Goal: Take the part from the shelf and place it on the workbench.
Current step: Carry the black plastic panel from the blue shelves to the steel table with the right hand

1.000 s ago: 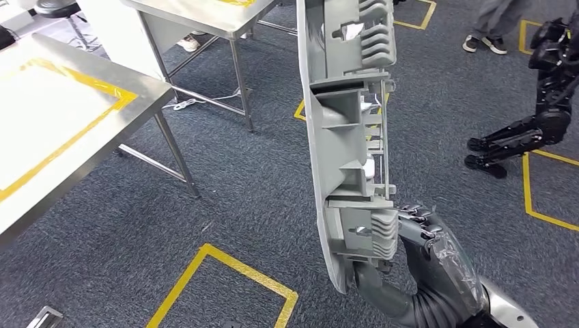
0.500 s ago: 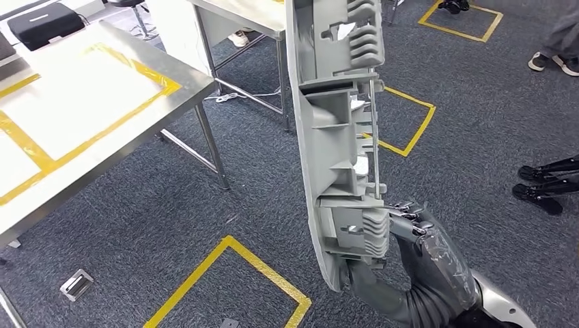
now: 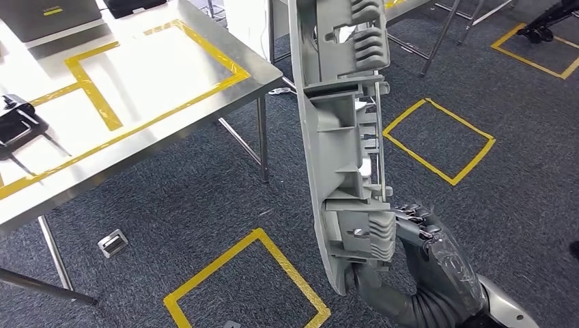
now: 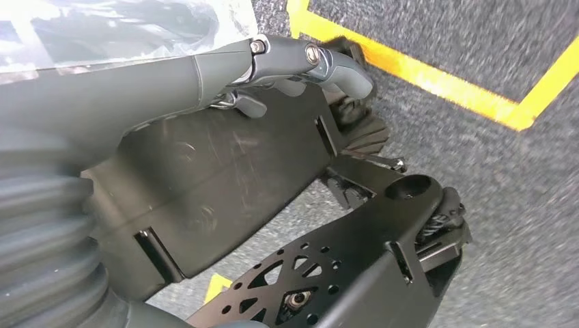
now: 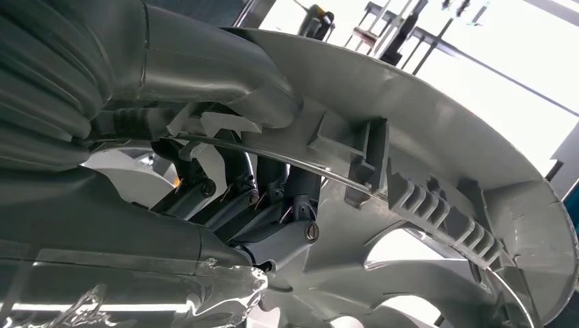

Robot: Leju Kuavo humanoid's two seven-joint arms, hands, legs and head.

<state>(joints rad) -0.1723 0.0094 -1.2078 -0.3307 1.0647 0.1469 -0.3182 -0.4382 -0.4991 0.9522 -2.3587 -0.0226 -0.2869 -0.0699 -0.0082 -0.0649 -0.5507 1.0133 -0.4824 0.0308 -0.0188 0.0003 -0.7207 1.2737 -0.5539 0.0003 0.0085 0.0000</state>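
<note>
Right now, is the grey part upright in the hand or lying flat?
Upright. The grey part stands on end, running from the top of the head view down to the right hand, which grips its lower end above the floor.

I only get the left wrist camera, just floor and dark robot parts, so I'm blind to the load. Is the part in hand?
Observer: Yes. The right hand grips the grey part near its lower end, standing nearly upright.
Operator: Where's the workbench?
Observer: The workbench is ahead to the left, apart from the part.
Operator: Anything on it?
Observer: A black device near its left end, beside yellow tape outlines.
</note>
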